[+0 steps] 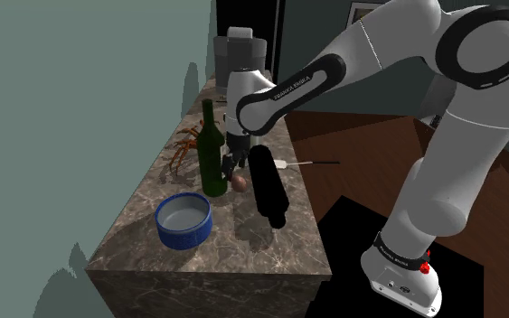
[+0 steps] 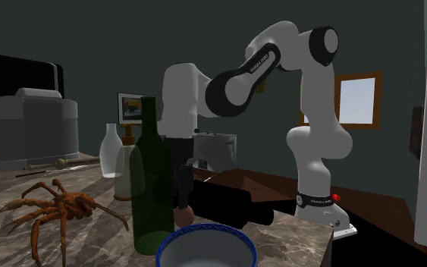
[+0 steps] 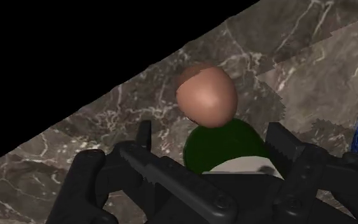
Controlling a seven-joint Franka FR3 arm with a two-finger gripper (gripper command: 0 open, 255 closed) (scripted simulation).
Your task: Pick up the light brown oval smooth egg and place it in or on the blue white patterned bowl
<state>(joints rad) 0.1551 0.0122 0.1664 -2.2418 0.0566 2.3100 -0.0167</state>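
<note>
Zero steps done: my gripper [image 3: 212, 137] hangs open and empty just short of the egg [image 3: 206, 95], which lies on the tabletop [image 1: 243, 246] beside the green bottle [image 1: 212, 155], apart from the blue bowl [image 1: 184, 233]; grasp and transfer remain.

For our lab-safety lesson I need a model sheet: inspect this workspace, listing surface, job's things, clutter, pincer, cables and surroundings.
Surface: dark veined marble counter, crowded.
Job's things: light brown smooth oval egg lying on the counter; round blue white-patterned bowl, empty, apart from the egg.
Clutter: tall dark green glass bottle upright and black bottle lying flat, flanking the egg; brown spider figure; grey boxy toaster.
Pincer: black two-finger pincer open, close to the egg, not holding it.
Cables: nothing seen.
Surroundings: grey-green wall; brown floor.
</note>
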